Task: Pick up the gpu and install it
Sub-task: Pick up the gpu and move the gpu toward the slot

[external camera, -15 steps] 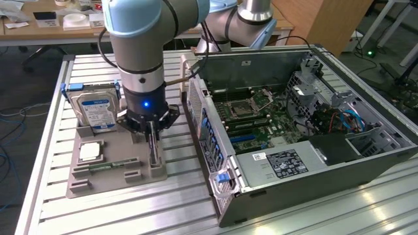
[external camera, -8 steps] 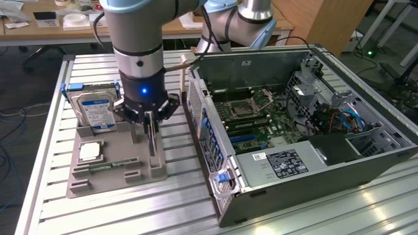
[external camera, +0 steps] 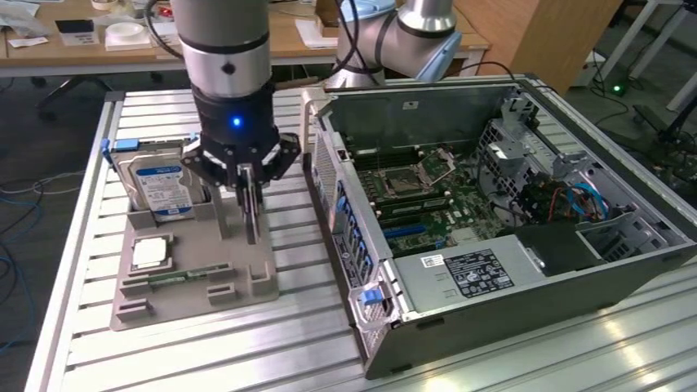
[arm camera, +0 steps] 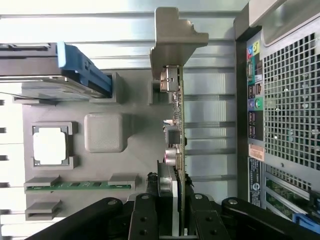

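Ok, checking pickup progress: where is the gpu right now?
In the exterior view's left half, the gpu stands on edge in the pincer, between hard drive and computer case.

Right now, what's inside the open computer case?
A green motherboard, blue cables and a labelled power supply. What lies under the power supply is covered.

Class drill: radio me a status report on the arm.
Gripper shut on upright green gpu card with silver bracket. Card at grey holder tray. Open dark computer case alongside; nothing between.

gpu [arm camera: 176,115]: was green with a silver bracket
drive [external camera: 162,186]: wore a blue label
tray [external camera: 201,282]: was grey
gripper [arm camera: 174,212]: was black
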Controlling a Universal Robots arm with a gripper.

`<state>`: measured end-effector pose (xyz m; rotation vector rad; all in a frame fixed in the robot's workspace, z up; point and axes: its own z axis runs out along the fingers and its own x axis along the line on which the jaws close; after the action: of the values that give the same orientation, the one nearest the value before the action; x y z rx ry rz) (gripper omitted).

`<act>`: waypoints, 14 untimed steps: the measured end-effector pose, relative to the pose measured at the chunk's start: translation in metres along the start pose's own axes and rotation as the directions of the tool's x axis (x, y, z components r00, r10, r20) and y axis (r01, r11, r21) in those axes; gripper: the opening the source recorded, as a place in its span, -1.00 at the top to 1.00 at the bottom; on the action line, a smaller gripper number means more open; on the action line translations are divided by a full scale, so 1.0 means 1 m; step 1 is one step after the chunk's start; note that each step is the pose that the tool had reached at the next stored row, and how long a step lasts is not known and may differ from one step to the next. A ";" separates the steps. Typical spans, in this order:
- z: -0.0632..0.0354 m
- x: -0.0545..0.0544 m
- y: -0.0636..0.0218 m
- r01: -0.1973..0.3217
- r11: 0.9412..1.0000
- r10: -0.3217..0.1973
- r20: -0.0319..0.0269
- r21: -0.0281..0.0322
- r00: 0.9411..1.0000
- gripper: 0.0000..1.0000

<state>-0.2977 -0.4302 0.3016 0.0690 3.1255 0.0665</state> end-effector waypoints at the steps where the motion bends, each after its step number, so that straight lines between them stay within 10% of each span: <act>1: -0.0045 0.000 0.0002 0.000 1.000 0.000 0.000 0.000 1.000 0.44; 14: -0.0634 -0.001 0.0027 0.000 1.000 0.000 0.000 0.000 1.000 0.44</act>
<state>-0.2977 -0.4302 0.3651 0.0690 3.1255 0.0668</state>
